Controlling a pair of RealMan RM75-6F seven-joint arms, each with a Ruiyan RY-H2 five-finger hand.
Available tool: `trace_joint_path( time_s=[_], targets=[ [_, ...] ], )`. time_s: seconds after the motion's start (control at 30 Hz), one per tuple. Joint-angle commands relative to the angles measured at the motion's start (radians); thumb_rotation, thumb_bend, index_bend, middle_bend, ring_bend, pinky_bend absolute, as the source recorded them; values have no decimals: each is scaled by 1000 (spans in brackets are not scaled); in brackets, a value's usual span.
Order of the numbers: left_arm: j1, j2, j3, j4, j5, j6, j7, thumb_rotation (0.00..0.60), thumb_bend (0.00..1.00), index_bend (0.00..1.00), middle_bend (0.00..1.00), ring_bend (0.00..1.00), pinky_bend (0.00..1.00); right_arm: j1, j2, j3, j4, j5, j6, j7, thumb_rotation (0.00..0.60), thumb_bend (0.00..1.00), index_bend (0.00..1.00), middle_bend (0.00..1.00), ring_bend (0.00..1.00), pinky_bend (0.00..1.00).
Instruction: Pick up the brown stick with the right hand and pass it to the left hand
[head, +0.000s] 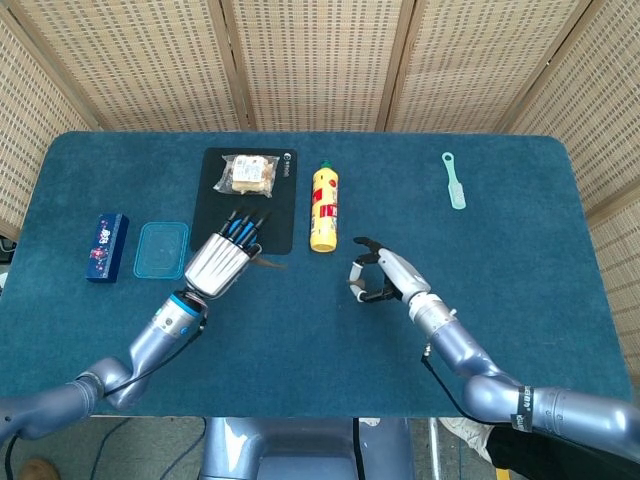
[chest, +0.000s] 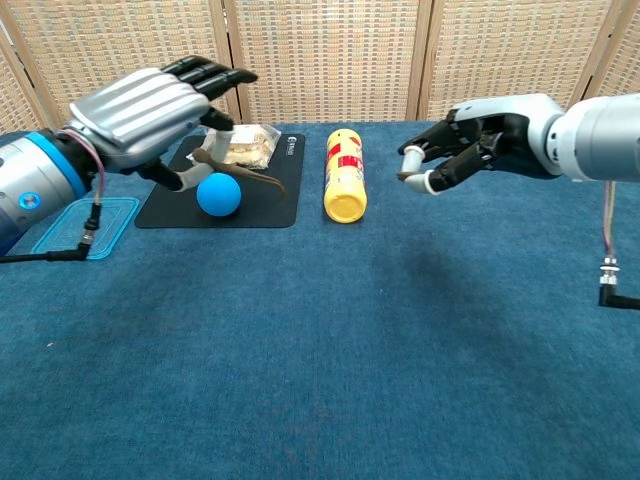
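The brown stick (chest: 243, 176) is a thin curved rod, and my left hand (chest: 150, 110) pinches one end of it above the black mat; the other end juts right. In the head view the brown stick (head: 268, 264) pokes out from under the left hand (head: 222, 258). My right hand (chest: 468, 146) hovers apart at the right, fingertips pinching a small brown piece. In the head view the right hand (head: 380, 277) sits right of the yellow bottle, well clear of the stick.
A black mat (head: 280, 215) carries a blue ball (chest: 218, 194) and a wrapped snack (head: 250, 173). A yellow bottle (head: 323, 207) lies beside it. A clear blue lid (head: 161, 249) and a dark blue box (head: 106, 246) lie left; a green utensil (head: 453, 180) lies far right.
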Motion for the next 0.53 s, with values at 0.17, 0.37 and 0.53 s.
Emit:
trace_joint_path(
  time_s=[0.17,0.37,0.53],
  targets=[
    [30,54,4,96,-19,21,-66,600,578,835,0,0,0,-34,38,0,12,-35,-11,37,600,556,770,150,0,0],
    [44,94,-4,121,-31,41,-107,600,579,835,0,0,0,-56,58,-2,15,-59,-15,59,600,557,770,150,0,0],
    [56,124,0,104,-25,62,-124,600,579,835,0,0,0,-64,63,-7,8,-75,-16,65,600,556,771,150,0,0]
  ],
)
